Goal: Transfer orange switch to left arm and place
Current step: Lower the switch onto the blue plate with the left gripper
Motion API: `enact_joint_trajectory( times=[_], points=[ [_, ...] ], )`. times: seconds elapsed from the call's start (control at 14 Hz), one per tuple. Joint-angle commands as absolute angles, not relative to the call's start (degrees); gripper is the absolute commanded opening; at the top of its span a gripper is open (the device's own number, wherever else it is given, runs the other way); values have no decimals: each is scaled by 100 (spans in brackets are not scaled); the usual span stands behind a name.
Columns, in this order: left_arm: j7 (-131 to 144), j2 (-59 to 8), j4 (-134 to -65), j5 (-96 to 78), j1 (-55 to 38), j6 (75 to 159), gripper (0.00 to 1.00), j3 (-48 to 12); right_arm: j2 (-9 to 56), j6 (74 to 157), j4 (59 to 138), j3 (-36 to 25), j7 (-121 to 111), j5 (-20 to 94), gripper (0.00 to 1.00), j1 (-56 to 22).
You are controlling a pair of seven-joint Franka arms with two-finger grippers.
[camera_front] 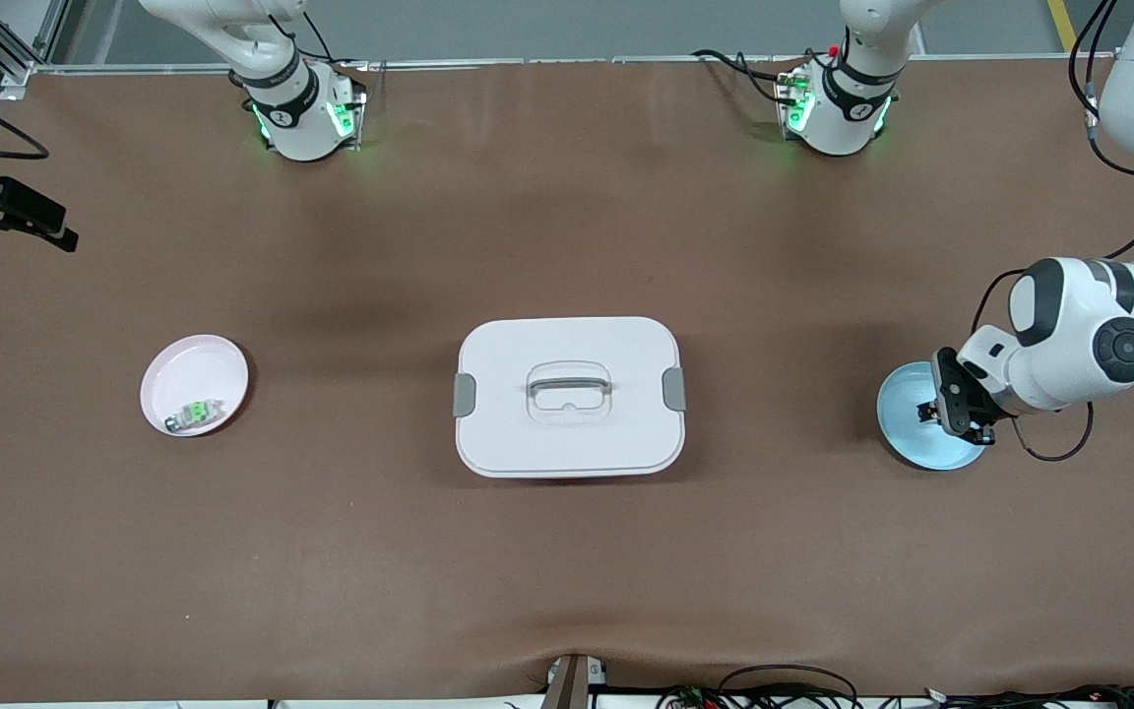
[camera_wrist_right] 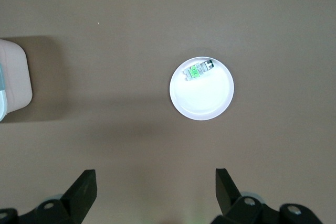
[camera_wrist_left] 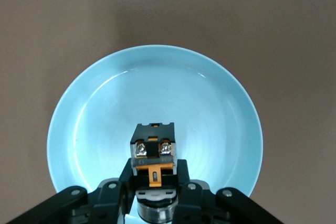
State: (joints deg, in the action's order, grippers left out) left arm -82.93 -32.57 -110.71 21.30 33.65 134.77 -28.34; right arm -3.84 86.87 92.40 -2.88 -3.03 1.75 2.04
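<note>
The orange switch (camera_wrist_left: 153, 150), black with an orange centre, sits between my left gripper's (camera_wrist_left: 153, 176) fingers, which are shut on its sides. In the front view my left gripper (camera_front: 929, 414) is low over the light blue plate (camera_front: 907, 438) at the left arm's end of the table, with the switch (camera_front: 923, 411) in it. The plate (camera_wrist_left: 100, 119) holds nothing else. The white box (camera_front: 567, 438) stands mid-table, its corner also in the right wrist view (camera_wrist_right: 13, 80). My right gripper (camera_wrist_right: 155, 184) is open and empty, high over bare table; it is at the left edge of the front view.
A pink plate (camera_front: 188, 369) at the right arm's end of the table holds a pale grey component with a green centre (camera_front: 195, 413). Both show in the right wrist view: the plate (camera_wrist_right: 205, 100) and the component (camera_wrist_right: 198, 70). My black right gripper (camera_front: 6, 212) juts over that table end.
</note>
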Motion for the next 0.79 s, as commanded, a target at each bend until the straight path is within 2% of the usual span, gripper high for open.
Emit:
enact_joint_trajectory(
  times=[0.0,0.57,0.72],
  points=[
    [-8525,-3287,-11118,2294,3436,13553,0,-2874,-272,8587,9053,-193,-308,79,100,308],
    [-8745,-3437,-11118,2487,3428,13553,0,-2874,-272,8587,9000,-193,-325,79,100,308],
    [-8736,-3445,-11118,2662,3428,13553,3,-2874,-272,8587,8991,-193,-316,79,100,308]
  ],
)
